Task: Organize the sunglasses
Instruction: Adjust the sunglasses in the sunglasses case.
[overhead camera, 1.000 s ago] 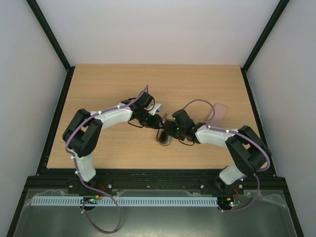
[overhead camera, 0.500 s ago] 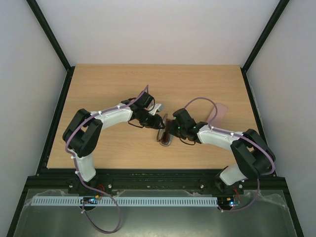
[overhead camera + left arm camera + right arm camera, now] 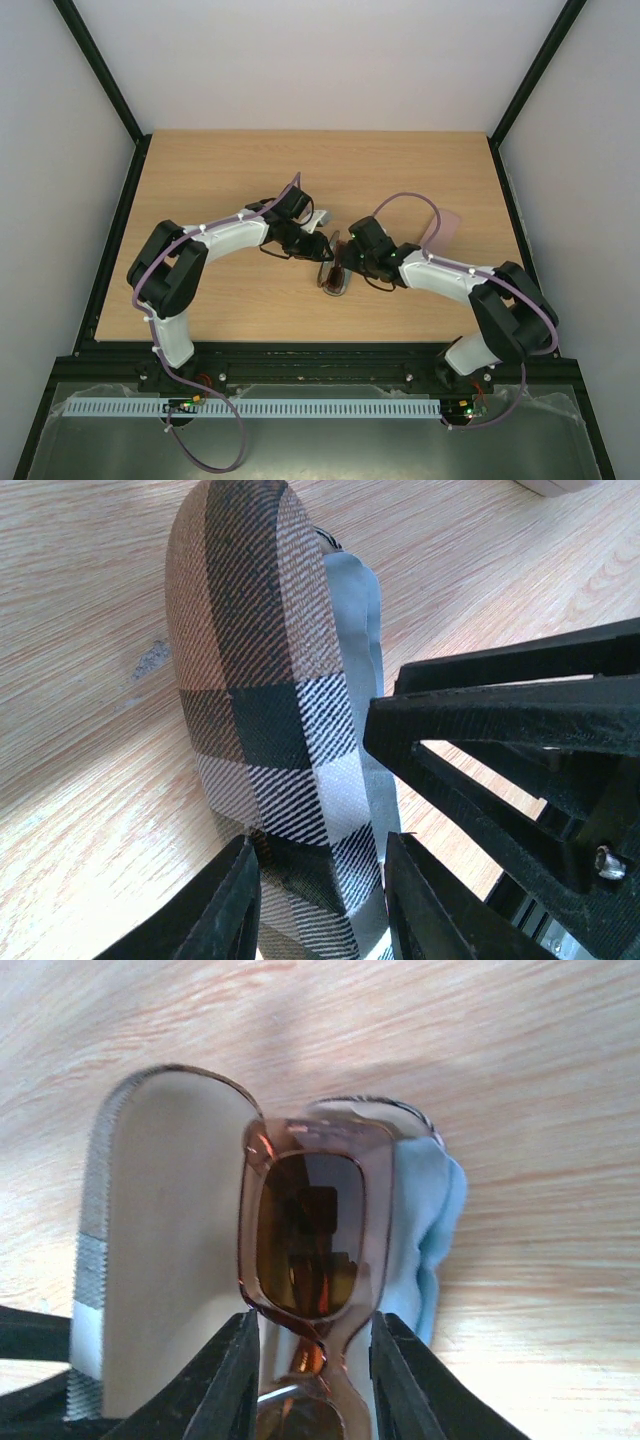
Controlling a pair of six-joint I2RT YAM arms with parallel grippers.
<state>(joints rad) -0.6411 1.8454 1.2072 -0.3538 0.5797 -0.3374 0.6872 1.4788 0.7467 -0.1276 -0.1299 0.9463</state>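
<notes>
The reddish-brown sunglasses (image 3: pixel 305 1220) stand on edge in an open plaid case (image 3: pixel 260 680), against a blue cloth (image 3: pixel 425 1220). The case's pale inner lid (image 3: pixel 170 1260) rises beside them. My right gripper (image 3: pixel 315 1360) straddles the bridge of the frame, and its jaws stand open with a narrow gap on each side. My left gripper (image 3: pixel 320 880) is part open around the near end of the case. In the top view both grippers meet at the case (image 3: pixel 333 280) in the middle of the table, the left gripper (image 3: pixel 318 247) from the far left and the right gripper (image 3: pixel 343 265) from the right.
A flat pink case (image 3: pixel 446 225) lies at the right behind the right arm. A small grey-white object (image 3: pixel 318 217) sits just beyond the left gripper. Thin dark wire outlines (image 3: pixel 272 253) show on the table under the left arm, too small to identify.
The right gripper's jaws have parted from the reddish-brown sunglasses, which stay in the case. The right wrist has shifted slightly up the table. The left arm has not moved.
</notes>
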